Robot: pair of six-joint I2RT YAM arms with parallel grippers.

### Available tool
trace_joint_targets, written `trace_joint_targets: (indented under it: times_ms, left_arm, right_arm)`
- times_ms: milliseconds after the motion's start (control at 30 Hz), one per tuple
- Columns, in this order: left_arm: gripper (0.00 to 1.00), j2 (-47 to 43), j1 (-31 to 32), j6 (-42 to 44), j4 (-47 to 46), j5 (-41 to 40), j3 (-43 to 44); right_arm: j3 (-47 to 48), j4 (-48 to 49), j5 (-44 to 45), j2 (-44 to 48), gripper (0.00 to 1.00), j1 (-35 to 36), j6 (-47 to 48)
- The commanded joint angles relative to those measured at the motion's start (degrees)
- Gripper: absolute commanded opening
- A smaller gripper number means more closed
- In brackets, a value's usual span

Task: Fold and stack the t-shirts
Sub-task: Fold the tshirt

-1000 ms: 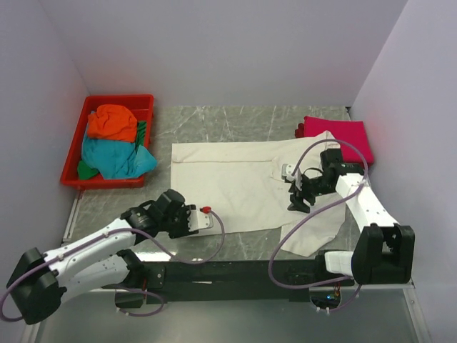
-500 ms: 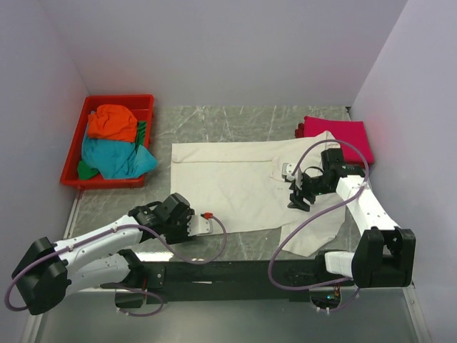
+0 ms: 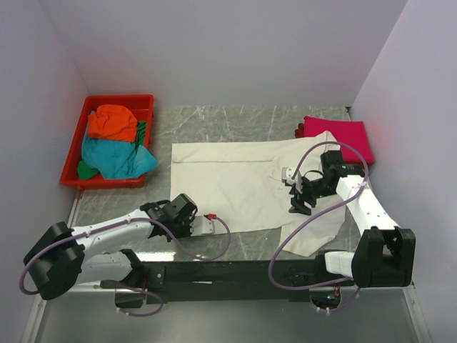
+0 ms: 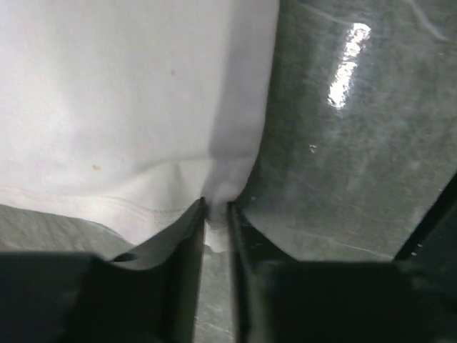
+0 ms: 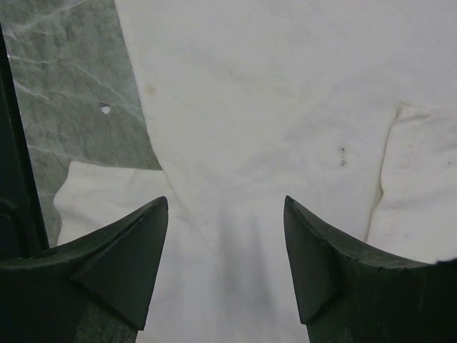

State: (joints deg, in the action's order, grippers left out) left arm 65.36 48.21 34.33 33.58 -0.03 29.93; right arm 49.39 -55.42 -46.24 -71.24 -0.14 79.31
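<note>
1. From above, the left tool's (image 3: 204, 224) fingers are too small to make out at the near-left corner of the cream shirt (image 3: 235, 186). The right arm and its cable cover part of the shirt's right side. Each wrist view shows only a patch of cloth.
2. The left wrist view shows the left tool clenched on the shirt's hem corner, with a thin fold pinched between its fingers, low over the counter (image 3: 214, 121).
3. The right tool (image 3: 300, 207) is released, its fingers wide apart above cream cloth. I cannot tell whether they touch it.
4. The left arm now lies flatter along the near edge than a second ago, and its tool has moved slightly lower. The right tool has barely moved.
5. The cream shirt lies spread mid-counter, mostly flat, with its right side rumpled and a flap reaching the near edge. A pink shirt (image 3: 343, 136) lies folded at the far right, touching the cream one. Orange (image 3: 112, 121) and teal (image 3: 114, 158) shirts are bunched in the red tray (image 3: 120, 98) at the far left.
</note>
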Motion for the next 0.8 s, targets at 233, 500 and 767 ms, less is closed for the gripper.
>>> trace_joint_targets:
  times_ms: [233, 500, 767]
  left_arm:
    - [0.00, -0.4, 0.9, 0.6, 0.8, -2.9, 2.4]
    - [0.00, -5.4, 2.0, -0.8, -0.6, -4.4, 1.4]
    - [0.00, -7.0, 2.2, 0.0, -1.7, -5.8, 1.2]
  right_arm:
    - [-0.2, -8.9, 10.2, 2.1, 0.72, -0.1, 14.7]
    - [-6.8, -16.6, 22.6, 5.8, 0.69, 2.7, 31.3]
    - [-12.0, -11.0, 26.3, 5.5, 0.61, 13.0, 24.7]
